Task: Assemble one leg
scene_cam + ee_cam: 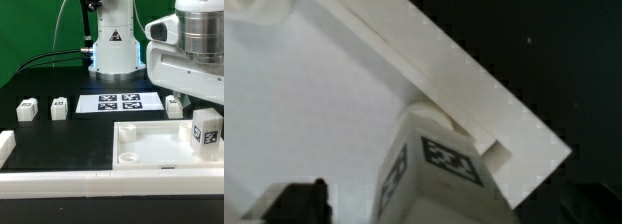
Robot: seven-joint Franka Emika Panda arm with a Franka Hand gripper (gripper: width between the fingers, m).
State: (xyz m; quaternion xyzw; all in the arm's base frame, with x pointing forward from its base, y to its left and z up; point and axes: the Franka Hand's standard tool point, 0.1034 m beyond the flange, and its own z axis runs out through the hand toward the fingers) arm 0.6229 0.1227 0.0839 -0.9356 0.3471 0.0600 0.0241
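Observation:
One leg (207, 131), a small white block with a black-and-white tag, stands upright at the corner of the large white panel (150, 150) on the exterior view's right. My gripper (203, 106) hangs directly over it. In the wrist view the leg (438, 168) rises between the jaws. The dark finger (299, 202) on one side stands clear of it, with white panel (304, 100) showing in the gap. The jaws are open and grip nothing.
Two more legs (26, 109) (59, 106) stand at the exterior view's left and another (174, 103) sits behind the panel. The marker board (120, 102) lies before the robot base. White border bars (60, 183) line the front and left.

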